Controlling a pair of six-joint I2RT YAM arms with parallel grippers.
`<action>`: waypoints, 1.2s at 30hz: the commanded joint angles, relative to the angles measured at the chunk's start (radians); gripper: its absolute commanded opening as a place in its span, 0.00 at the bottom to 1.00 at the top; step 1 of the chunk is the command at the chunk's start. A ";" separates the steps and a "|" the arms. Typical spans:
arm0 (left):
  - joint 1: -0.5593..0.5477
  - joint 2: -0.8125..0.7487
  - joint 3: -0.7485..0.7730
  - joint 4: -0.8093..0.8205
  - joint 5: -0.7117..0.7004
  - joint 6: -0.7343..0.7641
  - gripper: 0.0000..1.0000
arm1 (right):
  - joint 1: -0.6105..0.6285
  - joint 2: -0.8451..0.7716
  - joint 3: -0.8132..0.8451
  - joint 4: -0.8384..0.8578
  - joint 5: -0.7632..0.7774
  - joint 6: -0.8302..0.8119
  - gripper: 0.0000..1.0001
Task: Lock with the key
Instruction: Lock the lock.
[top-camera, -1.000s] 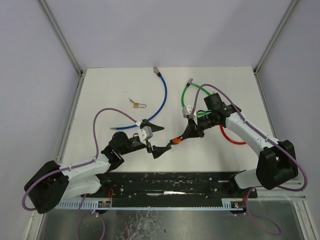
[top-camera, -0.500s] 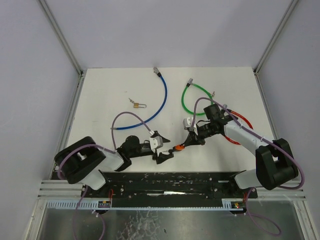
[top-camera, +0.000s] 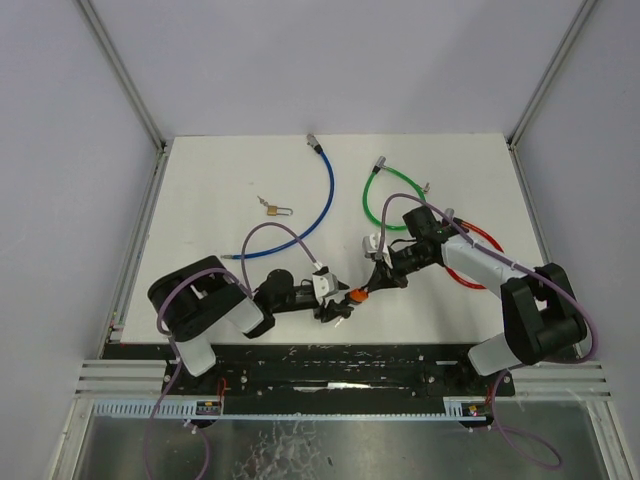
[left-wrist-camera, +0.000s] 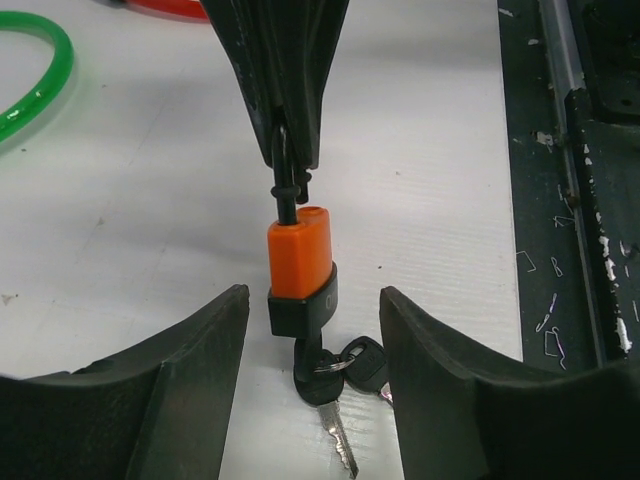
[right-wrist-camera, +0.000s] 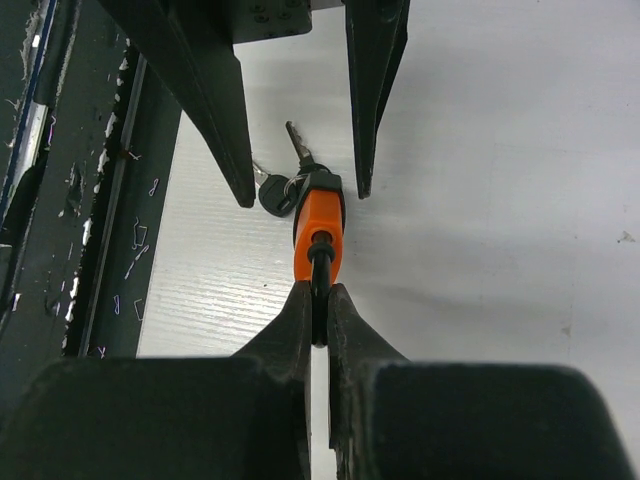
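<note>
I am looking at the padlock (left-wrist-camera: 300, 255): an orange body with a black band round its lower end and a dark shackle. The right tool (right-wrist-camera: 318, 300) is pinching it by the shackle, just over the counter's near edge, so the body is pointing away from that tool. The keys (left-wrist-camera: 335, 375), black-headed and joined on a small ring, are hanging at the black end. One seems to be sitting in the keyhole, and a silver blade is hanging above the counter.
</note>
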 joint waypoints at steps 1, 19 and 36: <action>-0.006 0.034 0.025 0.098 -0.009 0.005 0.53 | 0.016 0.026 0.054 -0.038 -0.004 -0.035 0.00; -0.007 0.085 0.103 0.025 0.059 -0.022 0.40 | 0.035 -0.099 0.047 -0.069 0.007 -0.128 0.00; -0.003 0.116 0.140 -0.016 0.085 -0.007 0.31 | 0.087 -0.107 0.068 -0.112 0.082 -0.160 0.00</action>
